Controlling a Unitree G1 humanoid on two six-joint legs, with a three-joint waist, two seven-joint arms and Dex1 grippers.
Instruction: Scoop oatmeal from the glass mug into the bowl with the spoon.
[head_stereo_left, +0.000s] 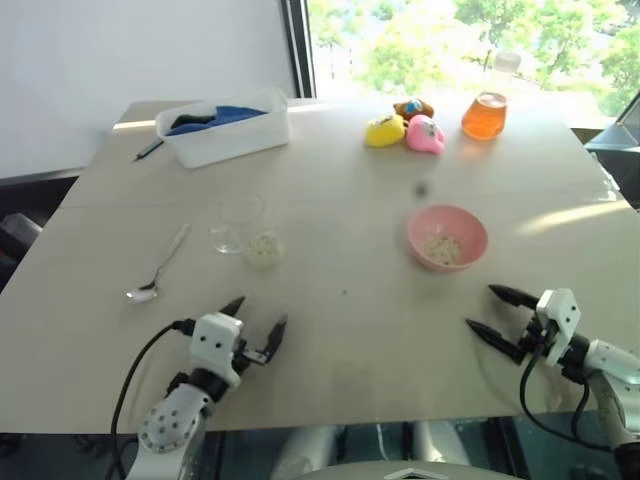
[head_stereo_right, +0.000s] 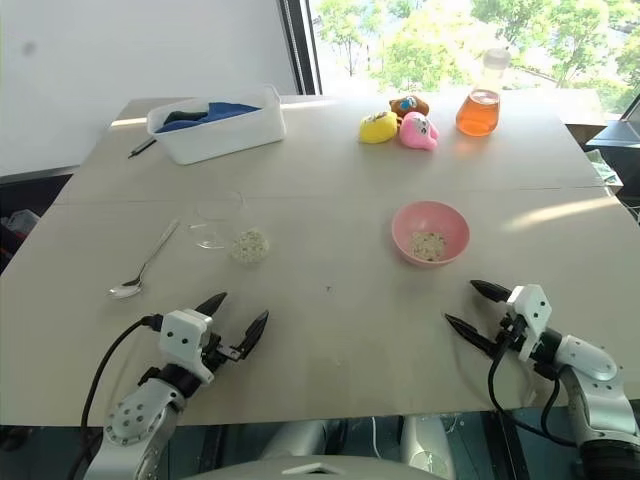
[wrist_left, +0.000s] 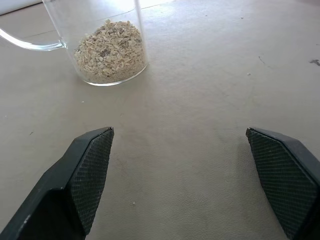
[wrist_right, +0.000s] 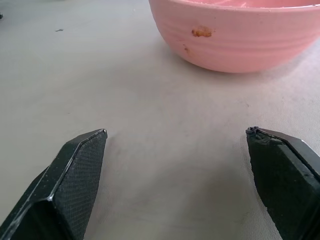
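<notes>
The spoon lies flat on the table, left of the glass mug. The mug stands upright with a small heap of oatmeal in its bottom. To the right sits the pink bowl, which holds a few flakes. My left gripper hovers open near the table's front edge, just short of the mug, with nothing between its fingers. My right gripper is also open and empty, a little in front of the bowl.
A white bin with blue cloth stands at the back left, a dark pen beside it. Yellow, pink and brown toys and a flask of orange liquid stand at the back right.
</notes>
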